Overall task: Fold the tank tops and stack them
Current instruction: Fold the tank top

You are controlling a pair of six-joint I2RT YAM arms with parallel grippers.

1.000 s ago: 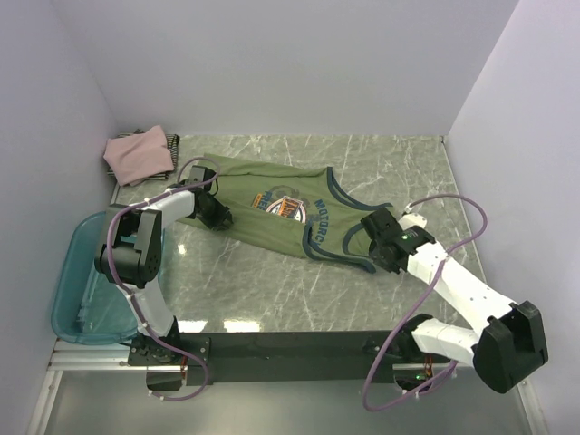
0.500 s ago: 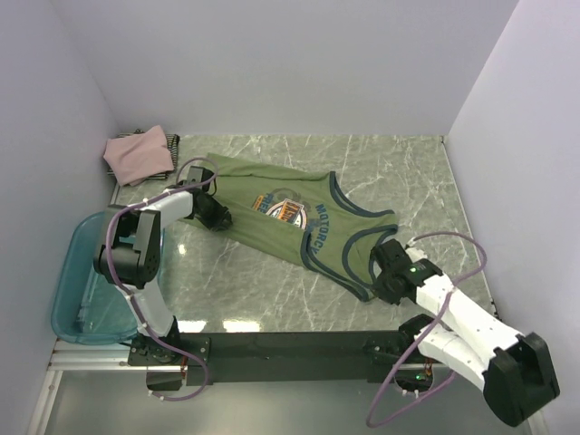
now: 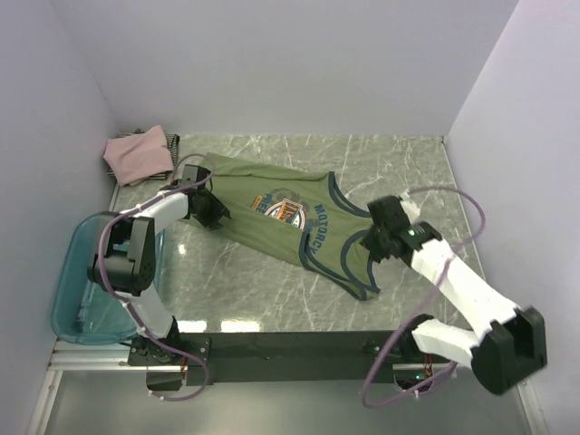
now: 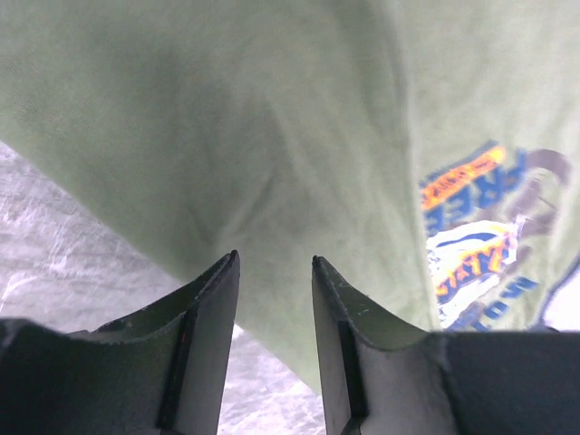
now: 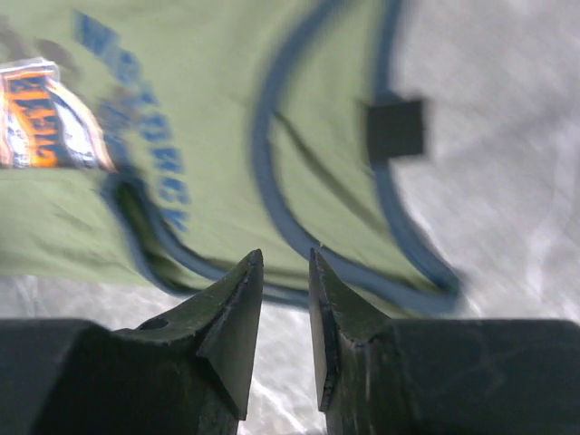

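Note:
The olive-green tank top (image 3: 249, 222) with navy trim lies spread flat across the middle of the marble table, its chest graphic (image 3: 285, 210) facing up. Its straps (image 3: 358, 276) point toward the near right. My left gripper (image 3: 216, 216) hovers at the shirt's left side edge. In the left wrist view it (image 4: 275, 261) stands open over the green cloth (image 4: 272, 136), with nothing between the fingers. My right gripper (image 3: 372, 245) is well above the cloth, by the armhole. In the right wrist view it (image 5: 285, 256) is open a little and empty, the navy-trimmed armhole (image 5: 272, 136) beyond it.
A folded dusty-pink tank top (image 3: 136, 156) rests in the far left corner on a dark striped one (image 3: 173, 145). A teal plastic bin (image 3: 72, 299) sits off the table's near left. Walls close in the back and both sides.
The right gripper dragged the strap end toward the near edge, let go and lifted back toward the shirt. The left gripper opened wider at the shirt's left edge.

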